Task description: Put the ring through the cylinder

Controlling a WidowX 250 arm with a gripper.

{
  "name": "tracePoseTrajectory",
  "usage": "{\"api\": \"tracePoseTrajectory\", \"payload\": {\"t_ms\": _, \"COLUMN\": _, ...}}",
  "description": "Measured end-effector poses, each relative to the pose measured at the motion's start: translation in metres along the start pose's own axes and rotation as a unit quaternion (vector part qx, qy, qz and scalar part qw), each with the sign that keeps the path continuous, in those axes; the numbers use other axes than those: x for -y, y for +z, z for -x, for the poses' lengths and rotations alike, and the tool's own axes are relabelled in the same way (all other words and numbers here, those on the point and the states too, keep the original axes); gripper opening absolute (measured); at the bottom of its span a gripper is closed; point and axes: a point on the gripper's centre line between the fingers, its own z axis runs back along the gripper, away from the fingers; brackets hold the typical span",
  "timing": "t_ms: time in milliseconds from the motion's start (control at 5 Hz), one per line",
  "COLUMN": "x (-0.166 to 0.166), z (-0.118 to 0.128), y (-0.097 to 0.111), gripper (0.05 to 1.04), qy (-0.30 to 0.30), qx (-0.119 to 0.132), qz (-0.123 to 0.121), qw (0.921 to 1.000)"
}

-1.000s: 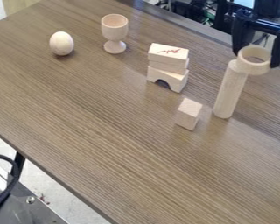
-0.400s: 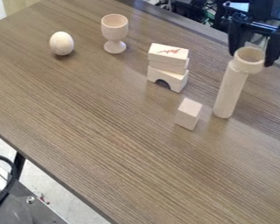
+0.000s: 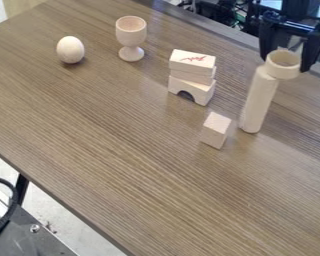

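At the upper right my black gripper (image 3: 285,64) hangs down with its fingers on either side of the pale wooden ring (image 3: 281,73), shut on it. The wooden cylinder (image 3: 257,102) stands below, leaning a little, its top against the ring's lower left side. The ring sits off to the right of the cylinder's top, and its opening faces upward. Whether any of the cylinder's top is inside the ring cannot be told, since the ring's wall covers part of it.
Close to the cylinder's left stands a small wooden block (image 3: 216,130). Stacked blocks (image 3: 192,76) are farther back. A wooden goblet (image 3: 131,37) and a wooden ball (image 3: 70,50) stand at the upper left. The table edge (image 3: 69,202) runs along the lower left.
My gripper and the ring have shifted left and slightly up in the view. The cylinder's foot has slid a little to the left. The other objects have stayed put.
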Motion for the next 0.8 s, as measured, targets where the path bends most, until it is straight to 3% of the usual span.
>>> {"api": "tracePoseTrajectory", "payload": {"t_ms": 800, "x": -0.0026, "z": 0.007, "y": 0.0014, "gripper": 0.757, "qy": 0.004, "qx": 0.004, "qz": 0.0, "qw": 1.0}}
